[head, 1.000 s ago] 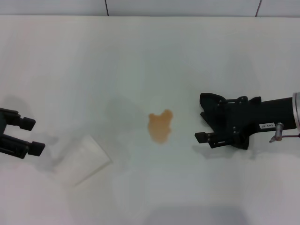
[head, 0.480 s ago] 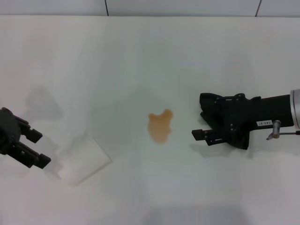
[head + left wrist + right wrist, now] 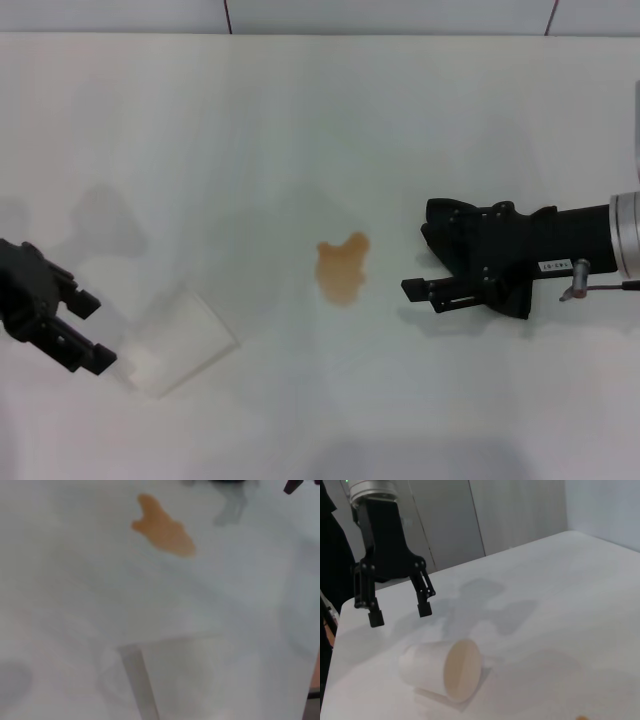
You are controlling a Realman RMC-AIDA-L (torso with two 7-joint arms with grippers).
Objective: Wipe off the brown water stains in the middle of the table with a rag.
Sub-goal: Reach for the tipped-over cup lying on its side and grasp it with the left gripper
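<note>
The brown water stains point(image 3: 343, 268) form a small orange-brown puddle in the middle of the white table point(image 3: 300, 120). They also show in the left wrist view point(image 3: 162, 530). My right gripper point(image 3: 414, 252) lies low just right of the puddle, open and empty. My left gripper point(image 3: 93, 328) is open at the table's left, right beside a translucent white cup point(image 3: 180, 340) that lies on its side. The right wrist view shows the left gripper point(image 3: 397, 614) hovering open behind the cup point(image 3: 442, 670). A black rag lies under my right gripper.
The tipped cup's mouth faces the middle of the table; it appears faintly in the left wrist view point(image 3: 170, 680). A tiled wall point(image 3: 400, 15) runs along the table's far edge.
My left gripper has moved down a little, close to the tipped cup. My right gripper has crept slightly left toward the puddle.
</note>
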